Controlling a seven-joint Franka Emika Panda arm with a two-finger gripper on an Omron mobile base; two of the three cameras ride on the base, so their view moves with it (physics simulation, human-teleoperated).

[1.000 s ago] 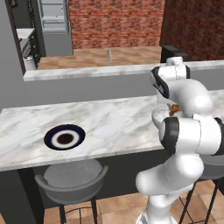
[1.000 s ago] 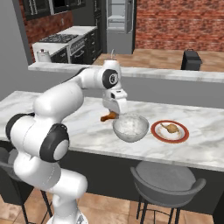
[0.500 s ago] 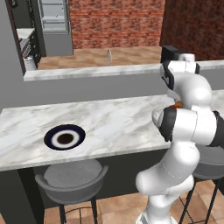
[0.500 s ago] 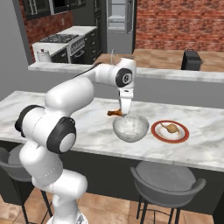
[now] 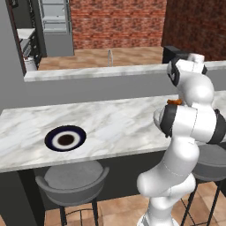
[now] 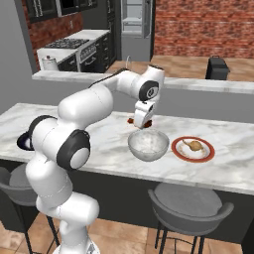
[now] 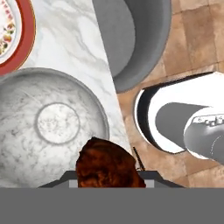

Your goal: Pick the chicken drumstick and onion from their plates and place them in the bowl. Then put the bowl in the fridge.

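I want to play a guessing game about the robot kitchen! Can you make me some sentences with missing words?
1. The hand holds the chicken ____ above the bowl.
2. The onion sits on the plate with the ____ rim.
3. The navy-rimmed plate has ____ on it.
4. The inside of the bowl is ____.

Missing words: drumstick; red-orange; nothing; empty

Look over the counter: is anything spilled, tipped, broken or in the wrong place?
Nothing stands out. The bowl sits upright and empty on the counter, the onion rests on its red-rimmed plate, and the pincer holds the chicken drumstick over the bowl's edge.
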